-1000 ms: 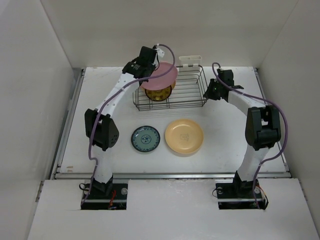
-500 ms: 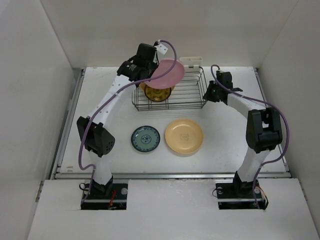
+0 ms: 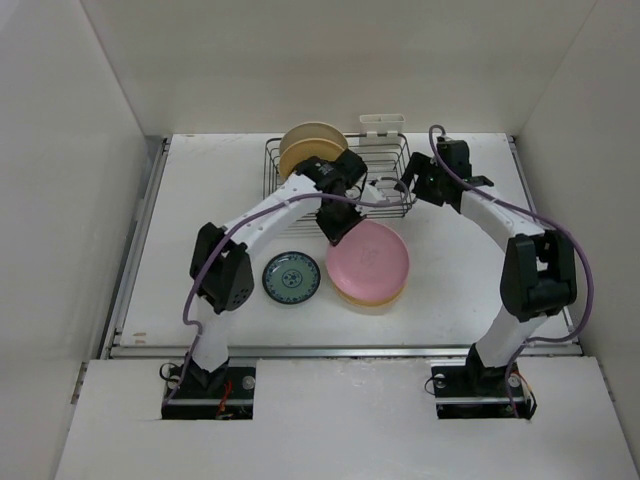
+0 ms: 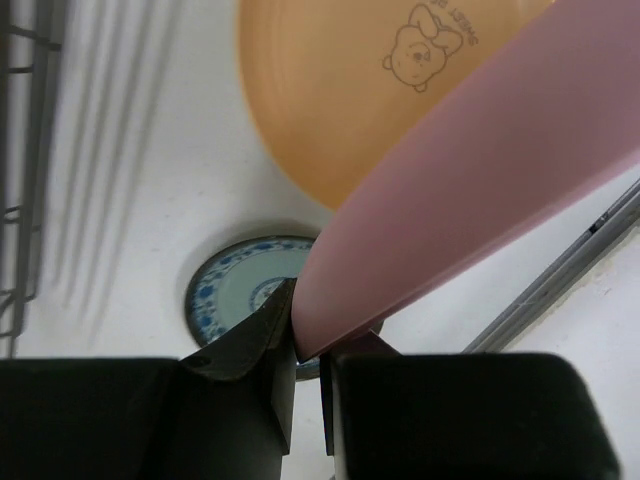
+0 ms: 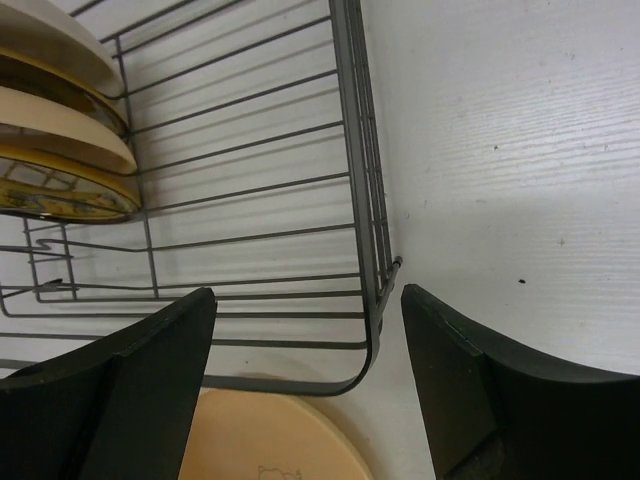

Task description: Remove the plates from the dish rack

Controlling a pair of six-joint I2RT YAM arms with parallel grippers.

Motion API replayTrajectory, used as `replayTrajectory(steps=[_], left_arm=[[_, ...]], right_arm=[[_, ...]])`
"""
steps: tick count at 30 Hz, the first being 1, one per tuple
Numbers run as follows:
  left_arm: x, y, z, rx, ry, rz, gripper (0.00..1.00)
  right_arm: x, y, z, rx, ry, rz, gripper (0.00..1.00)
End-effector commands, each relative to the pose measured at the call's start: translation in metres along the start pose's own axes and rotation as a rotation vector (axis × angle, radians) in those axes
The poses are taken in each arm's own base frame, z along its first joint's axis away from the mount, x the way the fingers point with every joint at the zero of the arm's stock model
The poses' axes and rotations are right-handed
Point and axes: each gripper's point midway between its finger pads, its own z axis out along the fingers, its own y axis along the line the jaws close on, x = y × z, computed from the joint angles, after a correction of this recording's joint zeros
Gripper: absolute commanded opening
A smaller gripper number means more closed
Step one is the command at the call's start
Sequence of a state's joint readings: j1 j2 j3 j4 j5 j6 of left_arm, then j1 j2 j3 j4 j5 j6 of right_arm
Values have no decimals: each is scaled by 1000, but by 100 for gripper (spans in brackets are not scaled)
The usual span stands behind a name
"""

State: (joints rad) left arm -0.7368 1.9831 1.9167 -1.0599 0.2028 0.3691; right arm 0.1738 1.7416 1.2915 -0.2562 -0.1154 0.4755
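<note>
Left claw (image 4: 305,340): pinching pink plate (image 4: 480,180) by its rim; peach-yellow bear plate (image 4: 330,100) just beyond.
Right claw (image 5: 308,300): spread, dish rack (image 5: 358,150) corner between its fingers.

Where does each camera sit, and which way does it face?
Top external: fixed above and behind, looking down at the table and dish rack; left arm and right arm show.
Left wrist: on the left arm, looking down past the left gripper clamped on the pink plate.
Right wrist: on the right arm, facing the rack's corner between the open right gripper fingers.
Shared: both wrist views catch the peach plate.
</note>
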Motion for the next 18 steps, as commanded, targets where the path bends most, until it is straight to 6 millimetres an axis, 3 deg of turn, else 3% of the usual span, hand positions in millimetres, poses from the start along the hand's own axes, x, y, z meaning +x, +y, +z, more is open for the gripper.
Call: replayTrajectory(steps=[1,7,10,11,12,14,16,18], left_arm=[[4,-3,16,56,39,-48,0],[-2,-10,39,90,100,-81,3],[-5,-13,40,89,91,-80,24],[-5,-13,40,89,91,-80,33],[-7,-17,37,89,82,-69,51],[-9,-17,31,85,67,-66,60],[-14,-15,11,74,33,-68,70],[-19,-13,-7,60,-9,-78,71]], right_arm=[[-11,7,-20,3,-48,-10,81],[-17,4,-30,31,-71,-10,81],[-22,6,-36,29,-93,-11,81],[-26,6,-40,33,-107,-12,81],[-28,6,-44,40,-114,-12,81],[-32,6,-49,42,-131,-23,81],[-34,6,-54,50,-142,-22,81],[-40,7,-64,54,-164,-33,81]])
